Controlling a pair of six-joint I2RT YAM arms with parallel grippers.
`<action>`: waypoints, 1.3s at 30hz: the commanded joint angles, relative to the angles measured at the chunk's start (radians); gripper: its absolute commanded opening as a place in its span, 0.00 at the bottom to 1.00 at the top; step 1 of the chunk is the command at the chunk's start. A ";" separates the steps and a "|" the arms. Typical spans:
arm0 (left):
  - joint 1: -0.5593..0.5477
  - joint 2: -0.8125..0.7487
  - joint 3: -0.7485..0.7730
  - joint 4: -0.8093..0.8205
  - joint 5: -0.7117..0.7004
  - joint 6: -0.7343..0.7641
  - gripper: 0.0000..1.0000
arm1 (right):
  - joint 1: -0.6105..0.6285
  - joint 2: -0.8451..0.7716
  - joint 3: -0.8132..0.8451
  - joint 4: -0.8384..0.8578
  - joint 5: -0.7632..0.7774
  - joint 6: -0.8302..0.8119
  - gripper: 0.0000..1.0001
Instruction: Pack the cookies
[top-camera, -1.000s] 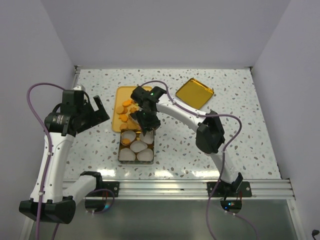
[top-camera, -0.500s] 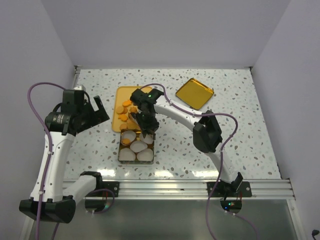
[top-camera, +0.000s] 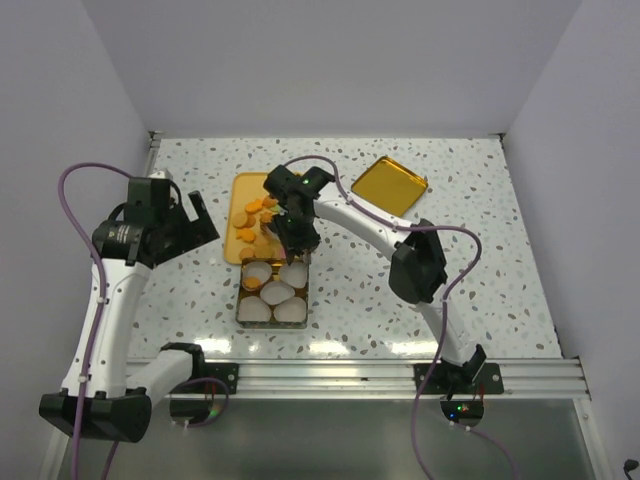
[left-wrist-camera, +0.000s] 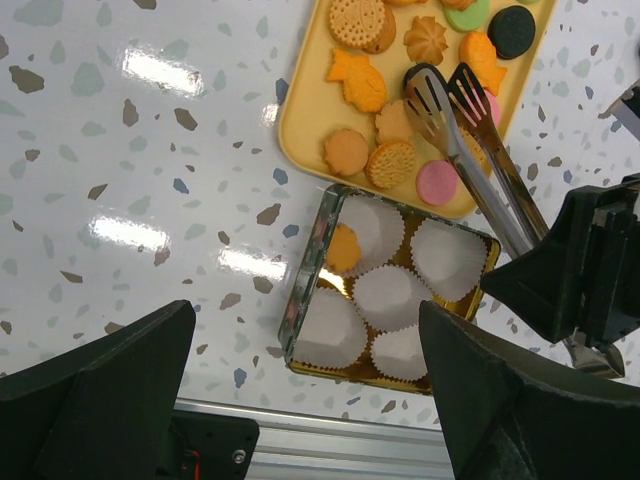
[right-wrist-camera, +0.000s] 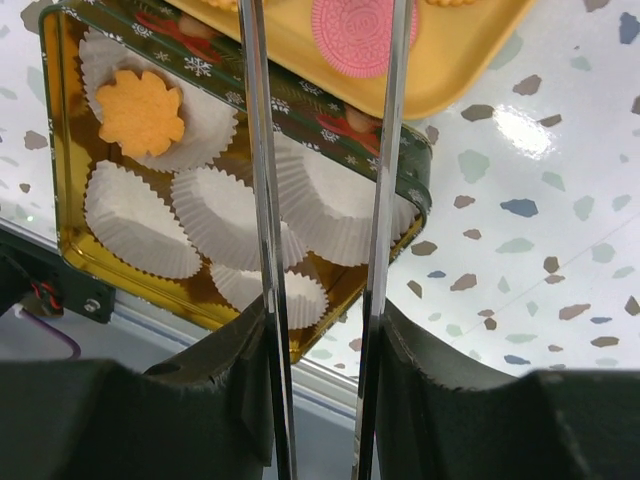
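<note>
Most cookies lay on the tray toward the counter's far edge, one in the tin; seemingly light and brittle, they wanted gentle edge grips from tongs pinched by the right tool, left tool spread.

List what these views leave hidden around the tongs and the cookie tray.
- Right wrist view: tips of the tongs, cut off by the top edge.
- Left wrist view: far end of the yellow tray, cut off by the top edge; whether the tongs touch the cookies is unclear.
- Top view: the cookies are too small to tell apart; the right gripper covers some.
</note>
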 joint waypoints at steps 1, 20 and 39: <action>0.007 0.009 0.043 0.008 -0.023 0.002 1.00 | -0.006 -0.100 0.060 -0.050 0.033 -0.023 0.35; 0.007 -0.171 -0.081 0.190 -0.085 -0.087 1.00 | 0.011 -0.664 -0.466 -0.038 0.010 -0.025 0.34; 0.007 -0.208 -0.132 0.204 0.109 -0.056 1.00 | 0.134 -0.741 -0.733 0.125 -0.027 0.040 0.34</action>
